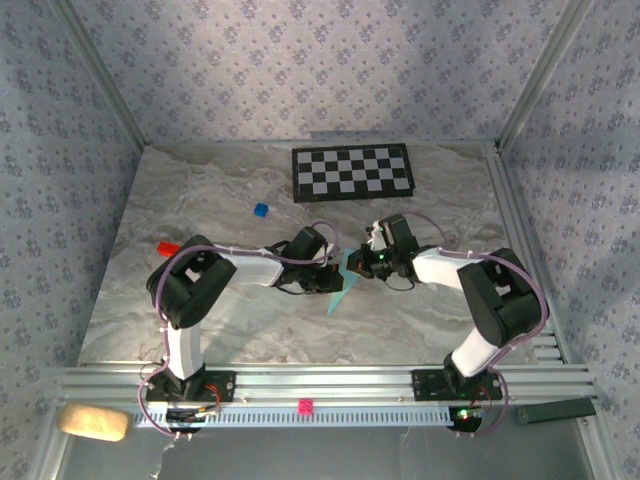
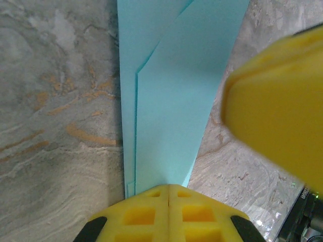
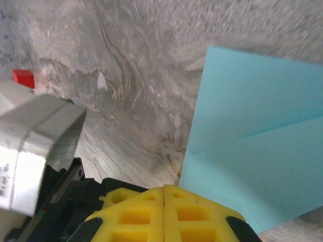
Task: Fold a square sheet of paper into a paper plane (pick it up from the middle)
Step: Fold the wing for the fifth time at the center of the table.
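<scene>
The folded blue paper (image 1: 339, 287) hung at the centre of the top view, pinched between the left claw (image 2: 169, 187) and the right claw (image 3: 165, 190), both clamped shut on its edges. It looked light, floppy and easily creased (slippery too), so it was best gripped along the stiffer layered middle fold.

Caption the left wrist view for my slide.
The yellow-fingered left gripper pinches a folded light-blue paper sheet over the grey marbled table.

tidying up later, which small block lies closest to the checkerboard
The blue cube, just left of the checkerboard; the red block lies much farther left, beside the left arm.
</scene>
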Robot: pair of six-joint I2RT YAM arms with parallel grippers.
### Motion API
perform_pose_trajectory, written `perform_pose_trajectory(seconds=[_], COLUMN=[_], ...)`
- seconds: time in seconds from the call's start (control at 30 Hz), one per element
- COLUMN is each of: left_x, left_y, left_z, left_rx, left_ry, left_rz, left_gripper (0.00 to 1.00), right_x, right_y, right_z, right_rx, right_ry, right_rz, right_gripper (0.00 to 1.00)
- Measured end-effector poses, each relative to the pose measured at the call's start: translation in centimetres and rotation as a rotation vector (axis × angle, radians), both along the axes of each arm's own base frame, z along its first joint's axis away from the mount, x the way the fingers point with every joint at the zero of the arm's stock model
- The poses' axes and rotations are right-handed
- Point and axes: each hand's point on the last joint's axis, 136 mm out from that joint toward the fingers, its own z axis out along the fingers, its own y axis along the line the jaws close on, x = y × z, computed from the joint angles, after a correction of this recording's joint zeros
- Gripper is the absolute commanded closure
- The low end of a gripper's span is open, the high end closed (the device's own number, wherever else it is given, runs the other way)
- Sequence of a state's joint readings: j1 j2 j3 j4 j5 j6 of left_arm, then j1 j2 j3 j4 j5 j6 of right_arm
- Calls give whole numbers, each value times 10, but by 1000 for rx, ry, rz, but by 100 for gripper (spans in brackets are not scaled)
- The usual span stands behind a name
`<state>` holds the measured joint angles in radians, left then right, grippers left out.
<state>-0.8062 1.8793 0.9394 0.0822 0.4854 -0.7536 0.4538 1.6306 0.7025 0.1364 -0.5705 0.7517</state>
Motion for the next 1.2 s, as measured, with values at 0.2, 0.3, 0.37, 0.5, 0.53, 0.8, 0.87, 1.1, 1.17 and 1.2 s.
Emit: perform_pose_trajectory(seconds=[0.2,0.3,0.37,0.5,0.53,0.8,0.87,1.1,1.17,1.2], left_x=[0,1,1,0,0,0,-1,-12,-11,-9], left_y=[0,-1,-1,-1,-1,-6,-8,-9,-4,-2], left_z=[0,1,0,0,0,1,2,7,15,21], left_rx=[0,-3,-1,2,2,6,9,63,81,83], left_ry=[3,-2,-4,-7,-7,-2,-8,-61,-89,-107], left_rz=[3,5,5,6,6,72,99,128,132,136], left_gripper=[100,100,100,100,100,100,99,83,79,78], right_x=[2,17,34,62,68,73,69,21,11,8], right_y=[-20,-34,-51,-83,-90,-87,-79,-73,-77,-78], right_z=[-29,-28,-27,-24,-23,7,20,5,-3,-5], right_rx=[-43,-18,-26,-27,-27,-40,-40,-62,-78,-84], right_ry=[81,100,88,69,66,-16,-55,-11,22,32], right_rz=[-47,-85,-140,-247,-270,-269,-247,-211,-213,-214], right_gripper=[95,94,94,93,93,88,82,77,78,78])
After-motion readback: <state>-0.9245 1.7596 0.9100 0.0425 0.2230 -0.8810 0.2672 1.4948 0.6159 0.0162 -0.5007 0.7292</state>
